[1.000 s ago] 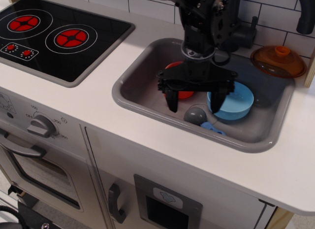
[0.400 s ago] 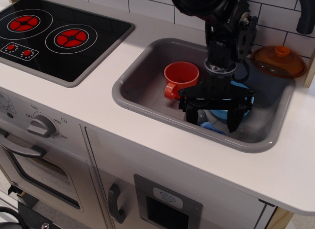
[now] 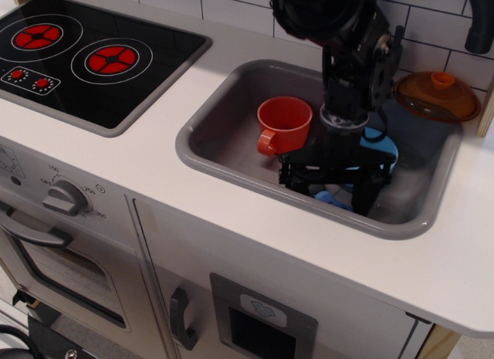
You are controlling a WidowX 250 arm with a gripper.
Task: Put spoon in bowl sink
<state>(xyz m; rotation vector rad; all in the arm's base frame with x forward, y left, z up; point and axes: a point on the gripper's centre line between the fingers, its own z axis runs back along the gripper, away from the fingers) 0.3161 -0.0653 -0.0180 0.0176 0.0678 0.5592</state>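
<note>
The grey sink point(image 3: 202, 154) holds the spoon, the bowl and a mug. My gripper point(image 3: 326, 191) is open and low in the sink's front part, its two black fingers point(image 3: 363, 197) standing either side of the spoon. Only a bit of the spoon's light blue handle point(image 3: 328, 197) shows between them; the grey scoop is hidden by the gripper. The light blue bowl point(image 3: 385, 146) lies just behind the gripper, mostly hidden by the wrist.
An orange-red mug point(image 3: 284, 123) stands in the sink to the left of the gripper. A translucent orange lid point(image 3: 436, 97) lies on the counter at the back right. A black stove top point(image 3: 85, 54) is on the left. A dark faucet point(image 3: 480, 19) is at the top right.
My gripper has moved right from over the mug to over the spoon, then come down around it. The mug now shows in full; the spoon's scoop is now hidden.
</note>
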